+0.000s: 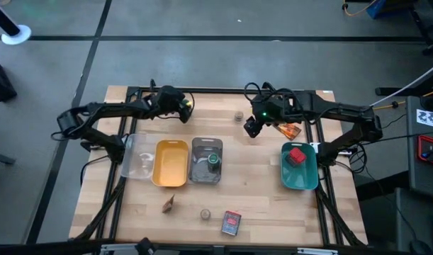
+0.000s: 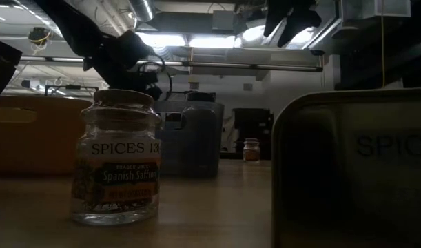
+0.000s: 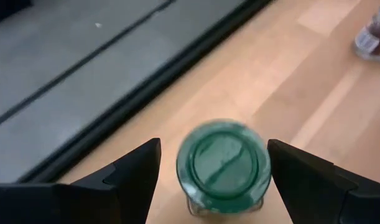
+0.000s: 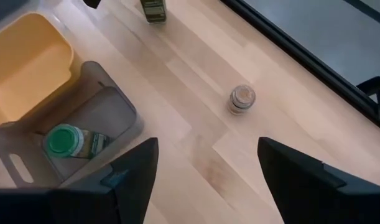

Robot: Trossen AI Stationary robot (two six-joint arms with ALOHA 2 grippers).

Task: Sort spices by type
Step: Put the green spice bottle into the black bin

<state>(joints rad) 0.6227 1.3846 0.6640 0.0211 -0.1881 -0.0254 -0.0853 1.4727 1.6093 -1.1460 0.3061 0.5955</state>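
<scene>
High view straight down, low view level across table [image 1: 259, 191], wrist views close above it

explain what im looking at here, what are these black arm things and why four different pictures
Two robot arms at a wooden table, sorting spices. One picture looks straight down, one sits at table height, and one comes from each arm's wrist.

The left gripper is open around a green-lidded jar on the table, not yet gripping it. The right gripper hangs open and empty above the table.

A second green-lidded jar lies in the grey tray, and a red box sits in the teal tray. The yellow tray holds nothing. A saffron jar stands near the low camera.
</scene>
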